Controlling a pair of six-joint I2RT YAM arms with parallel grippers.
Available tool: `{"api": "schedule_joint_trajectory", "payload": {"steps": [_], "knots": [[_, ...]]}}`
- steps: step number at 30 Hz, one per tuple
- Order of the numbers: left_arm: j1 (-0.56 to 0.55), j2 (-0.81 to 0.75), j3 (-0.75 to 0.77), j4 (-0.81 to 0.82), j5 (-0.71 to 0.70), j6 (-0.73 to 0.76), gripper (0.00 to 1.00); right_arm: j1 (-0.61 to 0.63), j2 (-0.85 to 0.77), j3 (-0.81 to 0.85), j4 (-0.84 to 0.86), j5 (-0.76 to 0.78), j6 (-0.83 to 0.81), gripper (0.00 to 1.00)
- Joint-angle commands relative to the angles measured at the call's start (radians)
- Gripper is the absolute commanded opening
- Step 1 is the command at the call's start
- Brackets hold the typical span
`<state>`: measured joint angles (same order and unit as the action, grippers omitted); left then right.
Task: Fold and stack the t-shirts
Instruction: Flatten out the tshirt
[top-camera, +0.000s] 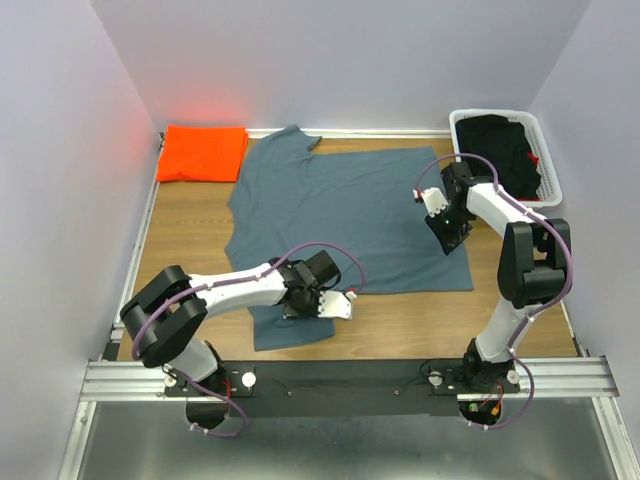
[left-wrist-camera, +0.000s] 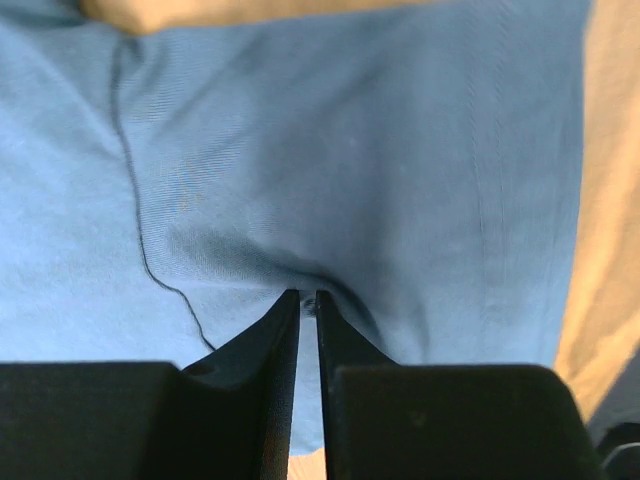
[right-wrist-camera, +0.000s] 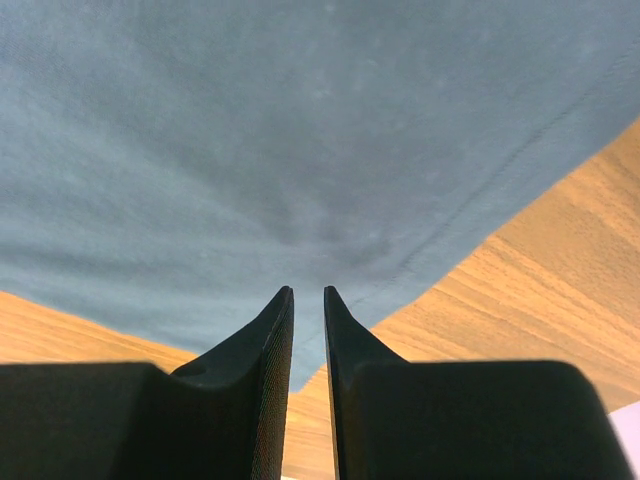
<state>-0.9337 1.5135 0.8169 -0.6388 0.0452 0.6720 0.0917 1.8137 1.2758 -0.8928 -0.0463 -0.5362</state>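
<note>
Shirt blue-grey, pinched by left gripper, right gripper hovering over it

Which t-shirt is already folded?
The orange t-shirt, a compact rectangle in the far left corner; the blue-grey t-shirt lies spread open.

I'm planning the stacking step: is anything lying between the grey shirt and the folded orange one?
Nothing visible does. The grey shirt lies spread right beside the orange shirt at the far left; the basket sits far right, out of the path.
</note>
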Motion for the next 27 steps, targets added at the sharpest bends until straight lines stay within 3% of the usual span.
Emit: {"api": "schedule_joint_trajectory", "payload": {"steps": [1, 9, 14, 19, 27], "knots": [[-0.071, 0.045, -0.013, -0.073, 0.099, -0.035, 0.2, -0.001, -0.016, -0.032, -0.028, 0.04, -0.036, 0.25], [-0.103, -0.036, 0.037, -0.145, 0.131, -0.042, 0.25, -0.004, -0.071, -0.096, -0.04, 0.091, -0.085, 0.27], [0.049, -0.144, 0.134, -0.205, 0.203, -0.006, 0.37, -0.003, -0.126, -0.093, -0.06, 0.069, -0.082, 0.29], [0.343, -0.145, 0.154, -0.206, 0.217, 0.087, 0.38, -0.003, -0.085, -0.148, -0.043, 0.057, -0.093, 0.29], [0.42, -0.121, 0.054, -0.119, 0.164, 0.089, 0.38, -0.003, -0.06, -0.24, 0.02, 0.071, -0.094, 0.29]]}}
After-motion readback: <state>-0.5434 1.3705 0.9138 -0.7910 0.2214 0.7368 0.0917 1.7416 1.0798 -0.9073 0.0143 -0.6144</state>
